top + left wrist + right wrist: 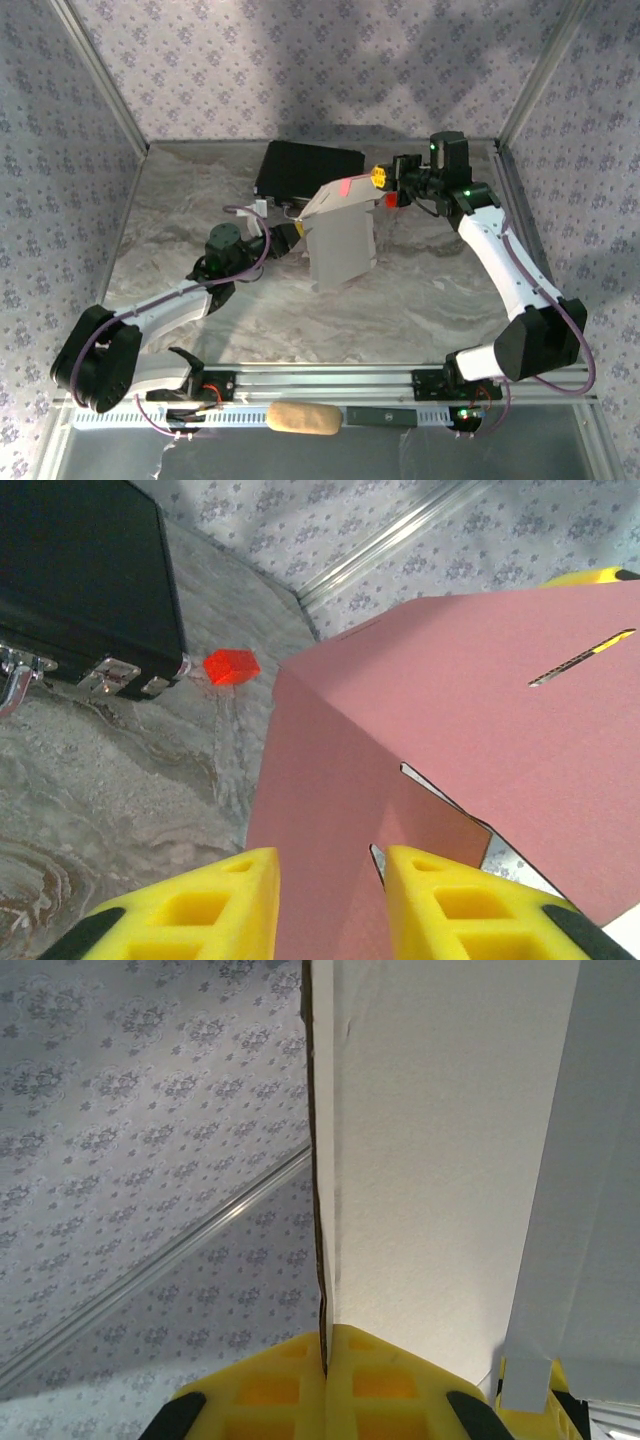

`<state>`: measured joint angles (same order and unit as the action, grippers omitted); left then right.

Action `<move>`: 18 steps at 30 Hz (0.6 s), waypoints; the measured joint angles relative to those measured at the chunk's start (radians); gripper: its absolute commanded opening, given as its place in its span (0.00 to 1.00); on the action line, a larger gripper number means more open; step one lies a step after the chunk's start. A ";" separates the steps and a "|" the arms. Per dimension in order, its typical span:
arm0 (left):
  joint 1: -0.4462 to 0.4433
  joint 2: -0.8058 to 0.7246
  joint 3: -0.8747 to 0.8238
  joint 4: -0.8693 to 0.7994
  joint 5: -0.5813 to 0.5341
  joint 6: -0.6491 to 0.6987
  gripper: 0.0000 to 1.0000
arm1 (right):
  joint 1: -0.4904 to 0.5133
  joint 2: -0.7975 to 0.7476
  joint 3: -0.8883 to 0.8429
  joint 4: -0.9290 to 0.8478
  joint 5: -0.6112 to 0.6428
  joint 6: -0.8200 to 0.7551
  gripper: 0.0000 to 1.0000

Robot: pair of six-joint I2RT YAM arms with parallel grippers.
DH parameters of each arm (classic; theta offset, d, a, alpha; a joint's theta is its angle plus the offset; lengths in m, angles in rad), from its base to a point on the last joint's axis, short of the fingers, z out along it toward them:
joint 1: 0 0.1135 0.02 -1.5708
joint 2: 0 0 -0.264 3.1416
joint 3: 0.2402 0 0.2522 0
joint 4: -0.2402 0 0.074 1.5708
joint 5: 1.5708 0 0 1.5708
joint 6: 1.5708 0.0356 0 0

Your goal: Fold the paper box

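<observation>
Support is the point here: my right gripper [325, 1352] pinches the top flap of the paper box [340, 248] to hold it upright mid-table, while my left gripper [330, 885] — jaws partly apart, gripping nothing — lines up on its side wall, I judge for a crease.

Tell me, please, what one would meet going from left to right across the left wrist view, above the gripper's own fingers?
black hard case → red block → paper box
</observation>
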<state>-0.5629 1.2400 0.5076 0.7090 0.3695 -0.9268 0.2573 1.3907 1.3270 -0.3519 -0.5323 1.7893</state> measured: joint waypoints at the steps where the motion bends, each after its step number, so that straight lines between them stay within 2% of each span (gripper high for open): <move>1: -0.003 0.000 0.000 0.003 -0.008 0.000 0.39 | 0.000 -0.002 -0.002 0.004 0.000 0.003 0.00; 12: -0.055 -0.004 -0.022 0.098 -0.092 -0.007 0.52 | -0.012 -0.014 -0.037 0.043 -0.019 0.040 0.00; 18: -0.047 -0.026 -0.058 0.116 -0.091 -0.018 0.54 | -0.035 -0.015 -0.040 0.043 -0.030 0.048 0.00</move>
<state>-0.6102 1.2137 0.4496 0.8246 0.2787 -0.9443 0.2226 1.3754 1.2869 -0.3088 -0.5625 1.8374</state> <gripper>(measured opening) 0.538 0.060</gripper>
